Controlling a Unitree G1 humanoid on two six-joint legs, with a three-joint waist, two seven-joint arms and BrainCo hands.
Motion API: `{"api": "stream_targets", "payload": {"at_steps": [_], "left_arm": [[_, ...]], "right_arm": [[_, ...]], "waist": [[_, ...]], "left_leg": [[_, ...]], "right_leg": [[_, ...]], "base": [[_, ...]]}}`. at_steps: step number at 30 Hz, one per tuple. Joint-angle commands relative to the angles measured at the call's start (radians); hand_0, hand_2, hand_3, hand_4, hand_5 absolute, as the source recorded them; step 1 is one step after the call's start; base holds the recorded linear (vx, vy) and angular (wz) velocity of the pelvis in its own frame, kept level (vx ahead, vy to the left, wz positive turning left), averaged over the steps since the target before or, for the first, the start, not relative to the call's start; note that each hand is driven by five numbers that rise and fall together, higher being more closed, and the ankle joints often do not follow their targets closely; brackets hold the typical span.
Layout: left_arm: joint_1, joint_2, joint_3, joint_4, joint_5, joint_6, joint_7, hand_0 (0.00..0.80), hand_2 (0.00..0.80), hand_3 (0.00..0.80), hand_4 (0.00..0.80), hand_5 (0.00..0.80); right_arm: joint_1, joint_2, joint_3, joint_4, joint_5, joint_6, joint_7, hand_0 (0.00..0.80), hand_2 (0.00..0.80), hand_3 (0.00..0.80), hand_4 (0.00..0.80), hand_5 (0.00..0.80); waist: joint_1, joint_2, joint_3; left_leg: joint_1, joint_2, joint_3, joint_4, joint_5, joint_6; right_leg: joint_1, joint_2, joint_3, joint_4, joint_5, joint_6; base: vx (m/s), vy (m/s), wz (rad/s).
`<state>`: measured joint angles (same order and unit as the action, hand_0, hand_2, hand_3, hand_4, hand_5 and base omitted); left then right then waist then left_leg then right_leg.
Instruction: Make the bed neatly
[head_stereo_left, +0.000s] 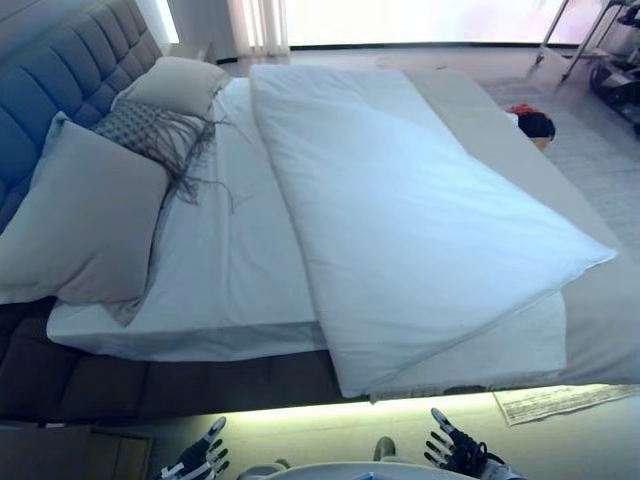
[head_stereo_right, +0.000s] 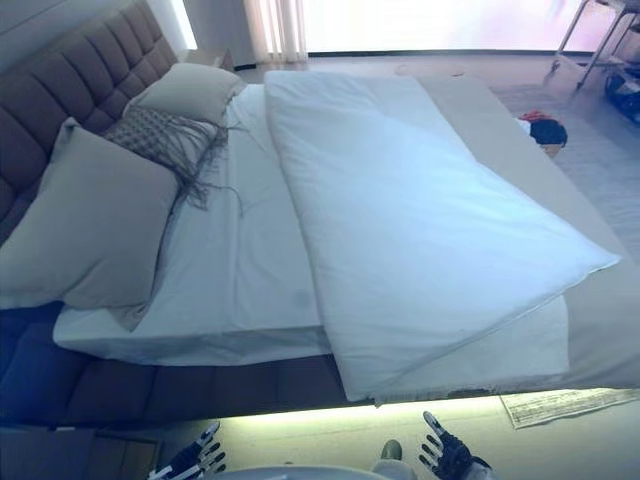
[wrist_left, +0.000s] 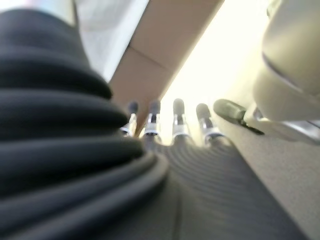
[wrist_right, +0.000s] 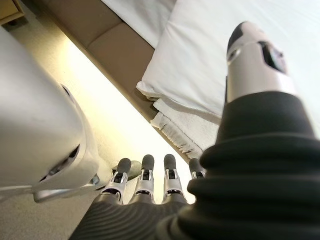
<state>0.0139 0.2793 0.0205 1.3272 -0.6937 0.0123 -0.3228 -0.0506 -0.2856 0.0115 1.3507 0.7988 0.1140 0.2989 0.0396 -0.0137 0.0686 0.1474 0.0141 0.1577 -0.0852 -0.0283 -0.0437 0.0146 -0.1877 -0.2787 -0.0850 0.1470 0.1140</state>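
The thick white folded duvet (head_stereo_left: 400, 220) lies crooked across the white-sheeted bed (head_stereo_left: 235, 270). Left hand (head_stereo_left: 200, 457) and right hand (head_stereo_left: 452, 447) hang low, fingers loose, empty. I'd pinch its near corner first, then pull evenly.

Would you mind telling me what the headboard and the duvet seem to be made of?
Headboard: probably upholstered fabric, matte, judging by its padded tufted squares. Duvet: soft white cloth with filling, likely cotton; it puffs thickly and creases gently.

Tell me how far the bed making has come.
Barely begun. The pillows lie at the headboard, but the duvet lies folded and skewed, its corner overhanging the edge. Both hands, left and right, hang open below, holding nothing. Spreading the duvet remains.
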Motion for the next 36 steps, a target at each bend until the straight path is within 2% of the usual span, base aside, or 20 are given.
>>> {"api": "stream_targets", "payload": {"at_steps": [1,2,4,6,9,11,13,14,16,17,19,21,22,24,26,27,29,31,33,36], "left_arm": [[-0.064,0.006,-0.007,0.042,-0.011,-0.005,-0.011,0.0,0.0,0.0,0.0,0.0],[-0.065,0.008,-0.009,0.044,-0.014,-0.005,-0.008,0.0,0.0,0.0,0.0,0.0],[-0.068,0.019,-0.01,0.044,-0.03,0.002,0.002,0.0,0.0,0.0,0.0,0.0],[-0.073,0.031,-0.002,0.05,-0.043,0.01,-0.006,0.0,0.0,0.0,0.0,0.0],[-0.078,0.04,0.009,0.062,-0.038,0.018,-0.013,0.0,0.0,0.0,0.0,0.0],[-0.078,0.046,0.015,0.069,-0.043,0.021,-0.004,0.0,0.0,0.0,0.0,0.0],[-0.077,0.057,0.033,0.065,-0.04,0.025,0.007,0.0,0.0,0.0,0.0,0.0],[-0.08,0.065,0.038,0.06,-0.041,0.03,0.016,0.0,0.0,0.0,0.0,0.0],[-0.089,0.081,0.042,0.05,-0.04,0.037,0.027,0.0,0.0,0.0,0.0,0.0],[-0.09,0.081,0.041,0.046,-0.03,0.03,0.027,0.0,0.0,0.0,0.0,0.0],[-0.071,0.075,0.042,0.033,-0.042,-0.001,0.033,0.0,0.0,0.0,0.0,0.0],[-0.046,0.058,0.038,0.016,-0.116,-0.014,0.02,0.0,0.0,0.0,0.0,0.0],[-0.041,0.048,0.042,0.015,-0.131,-0.025,0.011,0.0,0.0,0.0,0.0,0.0],[-0.054,0.021,0.04,0.014,-0.126,-0.039,-0.003,0.0,0.0,0.0,0.0,0.0],[-0.07,-0.003,0.028,0.007,-0.119,-0.037,-0.032,0.0,0.0,0.0,0.0,0.0],[-0.074,-0.017,0.013,0.005,-0.115,-0.04,-0.048,0.0,0.0,0.0,0.0,0.0],[-0.064,-0.028,-0.011,-0.008,-0.115,-0.034,-0.059,0.0,0.0,0.0,0.0,0.0],[-0.079,-0.029,-0.038,-0.029,-0.143,-0.041,-0.06,0.0,0.0,0.0,0.0,0.0],[-0.116,-0.031,-0.057,-0.037,-0.168,-0.056,-0.046,0.0,0.0,0.0,0.0,0.0],[-0.15,-0.026,-0.076,-0.047,-0.192,-0.063,-0.046,0.0,0.0,0.0,0.0,0.0]], "right_arm": [[-0.072,-0.005,0.007,0.036,0.015,-0.021,0.018,0.0,0.0,0.0,0.0,0.0],[-0.068,-0.005,0.006,0.036,0.009,-0.021,0.022,0.0,0.0,0.0,0.0,0.0],[-0.057,-0.001,0.001,0.03,0.009,-0.029,0.034,0.0,0.0,0.0,0.0,0.0],[-0.054,-0.002,-0.008,0.029,0.009,-0.039,0.043,0.0,0.0,0.0,0.0,0.0],[-0.066,0.0,-0.026,0.045,0.038,-0.05,0.044,0.0,0.0,0.0,0.0,0.0],[-0.08,0.002,-0.033,0.044,0.049,-0.051,0.051,0.0,0.0,0.0,0.0,0.0],[-0.098,0.009,-0.039,0.023,0.048,-0.047,0.053,0.0,0.0,0.0,0.0,0.0],[-0.107,0.01,-0.041,0.014,0.05,-0.044,0.051,0.0,0.0,0.0,0.0,0.0],[-0.118,0.013,-0.045,-0.003,0.068,-0.041,0.04,0.0,0.0,0.0,0.0,0.0],[-0.119,0.014,-0.043,-0.007,0.084,-0.04,0.048,0.0,0.0,0.0,0.0,0.0],[-0.117,0.015,-0.026,-0.031,0.09,-0.034,0.044,0.0,0.0,0.0,0.0,0.0],[-0.115,0.012,-0.007,-0.042,0.068,-0.042,0.059,0.0,0.0,0.0,0.0,0.0],[-0.118,0.007,0.0,-0.042,0.063,-0.048,0.066,0.0,0.0,0.0,0.0,0.0],[-0.124,-0.004,-0.003,-0.038,0.071,-0.057,0.061,0.0,0.0,0.0,0.0,0.0],[-0.129,-0.018,-0.014,-0.033,0.101,-0.068,0.051,0.0,0.0,0.0,0.0,0.0],[-0.132,-0.022,-0.022,-0.035,0.121,-0.072,0.04,0.0,0.0,0.0,0.0,0.0],[-0.137,-0.024,-0.017,-0.047,0.129,-0.073,0.008,0.0,0.0,0.0,0.0,0.0],[-0.152,-0.031,-0.014,-0.058,0.167,-0.085,0.006,0.0,0.0,0.0,0.0,0.0],[-0.184,-0.051,-0.015,-0.054,0.171,-0.124,-0.017,0.0,0.0,0.0,0.0,0.0],[-0.239,-0.065,-0.011,-0.067,0.218,-0.151,-0.057,0.0,0.0,0.0,0.0,0.0]], "waist": [[-0.009,0.019,0.036],[-0.01,0.018,0.039],[-0.015,0.018,0.052],[-0.009,0.019,0.062],[0.017,0.015,0.065],[0.038,0.005,0.066],[0.06,-0.005,0.077],[0.067,-0.008,0.083],[0.073,-0.015,0.095],[0.072,-0.017,0.096],[0.071,-0.017,0.095],[0.057,-0.002,0.086],[0.054,0.004,0.082],[0.045,0.011,0.08],[0.039,0.015,0.082],[0.039,0.027,0.083],[0.031,0.051,0.086],[0.041,0.053,0.119],[0.035,0.059,0.156],[0.046,0.06,0.198]], "left_leg": [[-0.043,-0.027,0.035,-0.002,0.013,0.02],[-0.043,-0.026,0.038,-0.002,0.013,0.023],[-0.036,-0.017,0.038,-0.002,0.017,0.031],[-0.03,-0.005,0.033,-0.002,0.019,0.034],[-0.046,0.031,0.024,0.052,0.006,0.025],[-0.066,0.058,0.024,0.136,-0.019,0.007],[-0.094,0.112,0.027,0.222,-0.049,-0.021],[-0.111,0.142,0.019,0.26,-0.058,-0.034],[-0.159,0.209,-0.016,0.326,-0.065,-0.061],[-0.171,0.244,-0.026,0.329,-0.051,-0.077],[-0.162,0.298,-0.032,0.296,0.004,-0.106],[-0.122,0.326,-0.034,0.174,0.082,-0.119],[-0.115,0.324,-0.028,0.128,0.109,-0.118],[-0.13,0.283,-0.01,0.144,0.104,-0.113],[-0.171,0.214,0.006,0.234,0.055,-0.109],[-0.183,0.163,0.012,0.242,0.034,-0.096],[-0.165,0.161,0.005,0.181,0.057,-0.087],[-0.228,0.117,-0.059,0.236,0.047,-0.086],[-0.262,0.142,-0.03,0.266,0.049,-0.096],[-0.309,0.125,-0.074,0.304,0.038,-0.094]], "right_leg": [[0.004,0.051,-0.02,0.047,-0.046,0.022],[-0.007,0.05,-0.02,0.079,-0.058,0.022],[-0.042,0.017,-0.004,0.159,-0.062,0.028],[-0.047,-0.042,0.02,0.184,-0.029,0.032],[0.013,-0.132,0.042,0.133,0.027,0.045],[0.038,-0.194,0.024,0.092,0.071,0.061],[0.044,-0.253,-0.011,0.074,0.093,0.079],[0.044,-0.267,-0.013,0.081,0.087,0.085],[0.034,-0.269,0.006,0.148,0.052,0.09],[0.032,-0.251,0.016,0.171,0.017,0.098],[0.034,-0.205,-0.017,0.19,-0.046,0.105],[0.023,-0.158,0.004,0.196,-0.095,0.099],[0.024,-0.134,0.004,0.181,-0.106,0.086],[0.041,-0.103,-0.015,0.147,-0.111,0.064],[0.053,-0.102,-0.027,0.132,-0.115,0.054],[0.056,-0.105,-0.036,0.139,-0.12,0.052],[0.029,-0.1,-0.021,0.182,-0.137,0.045],[0.016,-0.094,0.006,0.184,-0.142,0.039],[-0.008,-0.098,-0.007,0.202,-0.147,0.031],[-0.037,-0.107,0.001,0.217,-0.144,0.031]], "base": [[-0.039,0.054,-0.03],[-0.051,0.013,-0.05],[-0.066,-0.056,-0.07],[-0.067,-0.16,-0.14],[-0.026,-0.333,0.24],[0.002,-0.457,0.21],[-0.007,-0.562,-0.16],[-0.033,-0.666,-0.2],[-0.052,-0.64,-0.08],[-0.045,-0.639,0.09],[-0.012,-0.533,0.11],[-0.01,-0.302,0.03],[-0.059,-0.242,-0.05],[-0.095,-0.197,0.08],[-0.102,-0.107,0.26],[-0.047,0.025,0.42],[-0.041,0.063,0.31],[-0.214,-0.035,0.12],[-0.272,-0.048,0.1],[-0.185,-0.045,0.12]]}}
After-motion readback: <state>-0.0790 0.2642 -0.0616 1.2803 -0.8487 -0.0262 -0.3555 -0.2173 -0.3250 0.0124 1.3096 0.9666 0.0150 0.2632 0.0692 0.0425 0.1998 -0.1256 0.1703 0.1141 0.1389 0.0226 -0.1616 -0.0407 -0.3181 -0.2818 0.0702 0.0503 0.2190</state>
